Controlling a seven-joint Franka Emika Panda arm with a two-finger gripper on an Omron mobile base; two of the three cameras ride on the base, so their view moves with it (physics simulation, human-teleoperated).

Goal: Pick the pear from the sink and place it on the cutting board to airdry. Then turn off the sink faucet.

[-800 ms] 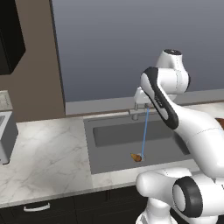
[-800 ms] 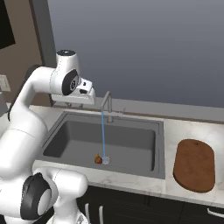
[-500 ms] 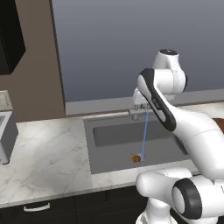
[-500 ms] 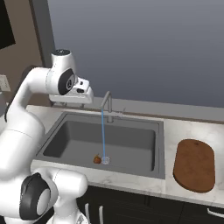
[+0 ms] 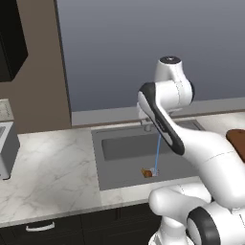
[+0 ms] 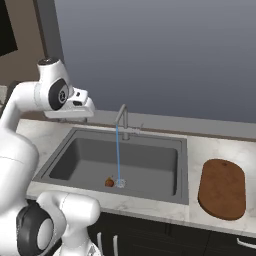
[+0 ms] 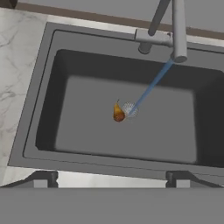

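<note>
The pear [image 7: 118,113] lies on the floor of the grey sink [image 7: 83,127], right beside the round drain. It is small and orange-brown [image 6: 109,182] [image 5: 146,172]. Water runs in a thin blue stream [image 7: 151,87] from the sink faucet [image 7: 175,30] [image 6: 122,120] onto the drain. My gripper [image 7: 111,178] hangs high above the sink, open, its fingertips [image 7: 43,177] wide apart with nothing between them. The white hand [image 6: 75,107] hovers over the front of the sink, left of the faucet. The cutting board [image 6: 222,188] lies on the counter right of the sink.
Marble counter [image 5: 48,162] runs left of the sink, with a grey appliance [image 5: 7,148] at its far left edge. A blue-grey wall panel [image 6: 165,55] stands behind the faucet. Dark cabinet fronts [image 5: 57,227] sit under the counter.
The hand has swung left and a little away from the faucet, toward the sink's left side. The pear has shifted slightly left and the water still runs.
</note>
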